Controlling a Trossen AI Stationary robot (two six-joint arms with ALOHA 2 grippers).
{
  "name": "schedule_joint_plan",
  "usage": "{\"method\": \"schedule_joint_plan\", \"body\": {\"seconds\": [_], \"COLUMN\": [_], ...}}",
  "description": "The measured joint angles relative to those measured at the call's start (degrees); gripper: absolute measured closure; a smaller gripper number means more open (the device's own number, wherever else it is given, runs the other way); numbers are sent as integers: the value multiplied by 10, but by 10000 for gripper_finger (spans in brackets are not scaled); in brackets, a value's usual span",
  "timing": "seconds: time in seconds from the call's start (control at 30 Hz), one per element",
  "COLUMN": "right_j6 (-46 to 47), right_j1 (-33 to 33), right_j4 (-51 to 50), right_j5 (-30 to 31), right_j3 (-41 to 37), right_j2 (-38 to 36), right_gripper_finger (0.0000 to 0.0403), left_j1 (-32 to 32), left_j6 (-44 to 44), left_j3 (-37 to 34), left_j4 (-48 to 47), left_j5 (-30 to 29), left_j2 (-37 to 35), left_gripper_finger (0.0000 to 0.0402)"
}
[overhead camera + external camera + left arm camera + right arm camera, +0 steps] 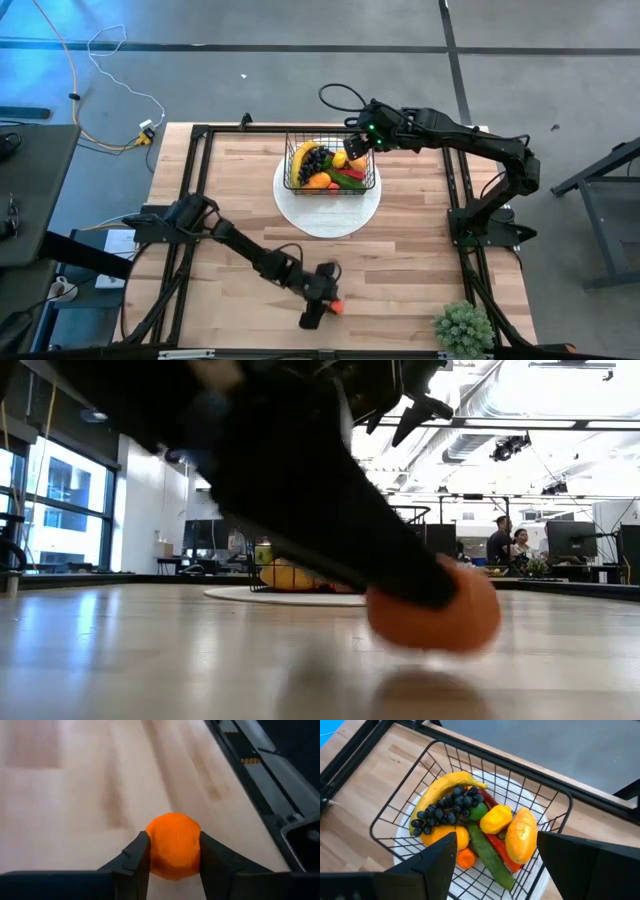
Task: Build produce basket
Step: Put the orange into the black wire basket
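I counted one basket (331,168) on a white disc (330,215) at the table's far middle, holding one banana (440,790), one grape bunch (445,810), one cucumber (490,855) and several orange, yellow and red pieces. One orange fruit (174,845) lay at the near edge, pinched between the left gripper (172,851) fingers. The right gripper (495,855) hovered spread above the basket. One potted plant (463,328) stood near right; the left arm blocked part of the low view.
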Motion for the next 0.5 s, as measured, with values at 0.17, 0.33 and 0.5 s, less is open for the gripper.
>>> {"method": "schedule_joint_plan", "body": {"seconds": [0.17,0.33,0.5], "right_j6": [-8,-11,-1], "right_j1": [-2,-6,-12], "right_j4": [-3,1,14], "right_j5": [28,61,77], "right_j3": [0,0,0], "right_j2": [-6,-25,-51], "right_gripper_finger": [149,149,149], "left_j1": [37,90,156], "left_j6": [40,90,137], "left_j3": [0,0,0], "left_j4": [-47,-106,-138], "left_j5": [-14,-19,-22], "left_j2": [-44,-88,-131], "left_gripper_finger": [286,286,286]}}
